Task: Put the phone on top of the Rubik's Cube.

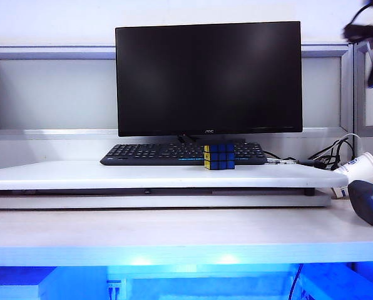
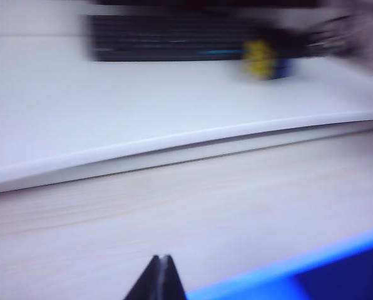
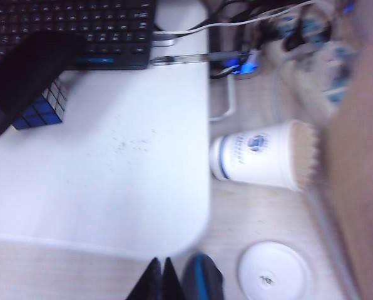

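Now | glossy flat phone (image 3: 24,75) atop gridded Rubik's Cube (image 3: 45,106) | left gripper (image 2: 159,281) closed | right gripper (image 3: 159,281) closed, empty

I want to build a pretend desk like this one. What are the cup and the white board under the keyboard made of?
The cup, lying on its side, looks like paper: matte white wall with a blue printed logo, though blur leaves it open. The white board looks like smooth painted or laminated wood, or plastic: even, faintly shiny, rounded corner. The keyboard on it looks like matte black plastic.

Low frontal exterior view; both wrist views share the keyboard (image 3: 80,28).
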Robot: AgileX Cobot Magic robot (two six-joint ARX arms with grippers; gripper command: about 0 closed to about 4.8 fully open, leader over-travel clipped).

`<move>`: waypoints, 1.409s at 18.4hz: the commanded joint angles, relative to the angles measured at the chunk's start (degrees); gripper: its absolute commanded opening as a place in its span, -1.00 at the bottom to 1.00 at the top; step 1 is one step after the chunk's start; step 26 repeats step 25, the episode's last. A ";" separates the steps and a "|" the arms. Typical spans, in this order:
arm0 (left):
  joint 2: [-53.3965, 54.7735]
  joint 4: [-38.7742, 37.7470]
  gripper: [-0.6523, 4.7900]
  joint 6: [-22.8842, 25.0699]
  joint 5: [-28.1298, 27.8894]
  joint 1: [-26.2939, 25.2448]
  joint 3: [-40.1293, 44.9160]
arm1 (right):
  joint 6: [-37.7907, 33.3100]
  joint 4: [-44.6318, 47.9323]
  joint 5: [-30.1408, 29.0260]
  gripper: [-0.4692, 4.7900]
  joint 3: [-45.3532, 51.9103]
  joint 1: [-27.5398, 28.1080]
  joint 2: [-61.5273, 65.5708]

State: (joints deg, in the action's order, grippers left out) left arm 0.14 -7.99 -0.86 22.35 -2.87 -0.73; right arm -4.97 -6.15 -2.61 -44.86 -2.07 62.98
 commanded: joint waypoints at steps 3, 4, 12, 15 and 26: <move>0.02 -1.88 -0.78 1.53 -14.49 -0.02 0.00 | 0.70 -0.59 2.56 -0.85 4.85 0.13 -9.44; 0.04 -2.08 -0.78 1.53 -15.45 0.00 0.00 | 0.70 -1.25 2.73 -0.85 5.60 0.37 -10.73; 0.02 -2.14 -0.77 1.51 -16.33 0.00 0.00 | -1.49 -13.94 5.73 -0.85 36.37 0.72 -58.90; 0.04 -2.05 -0.77 1.40 -16.06 0.00 0.02 | -1.51 -19.10 5.68 -0.85 37.99 0.74 -62.51; 0.02 -2.03 -0.77 1.29 -15.91 0.02 0.02 | -1.70 -21.81 5.46 -0.85 39.65 0.68 -62.49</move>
